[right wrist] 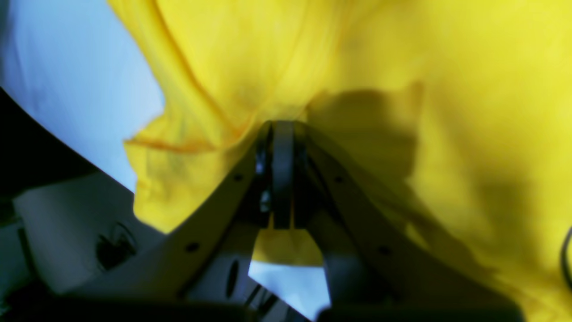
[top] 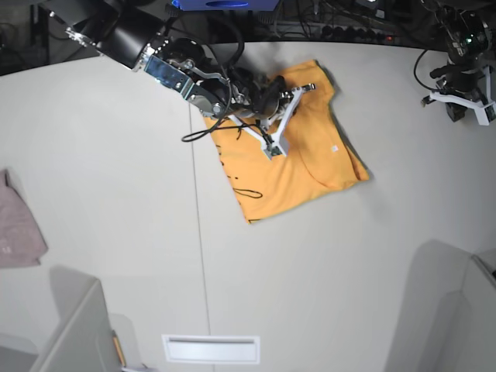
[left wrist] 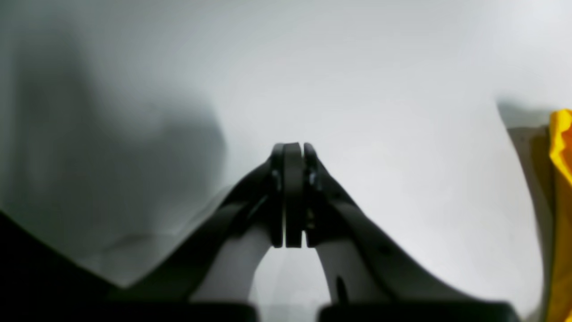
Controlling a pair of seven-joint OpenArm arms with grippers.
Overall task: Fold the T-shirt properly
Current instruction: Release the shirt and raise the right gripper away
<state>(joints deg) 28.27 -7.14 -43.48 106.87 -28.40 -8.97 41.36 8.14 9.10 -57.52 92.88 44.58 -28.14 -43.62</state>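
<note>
T-shirt lies diagonal, long axis upper-right to lower-left.

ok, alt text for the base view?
Overhead view: the right gripper, shut, is above an orange-yellow T-shirt lying partly folded on a white table. The left gripper sits apart at the far corner; a pink-grey cloth lies at the opposite edge.

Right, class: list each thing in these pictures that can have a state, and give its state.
T-shirt: partly folded, rumpled, flat on the table.
Right gripper: shut, above the T-shirt.
Left gripper: shut, holding nothing, above bare table.
Pink cloth: crumpled at table edge, untouched.
</note>
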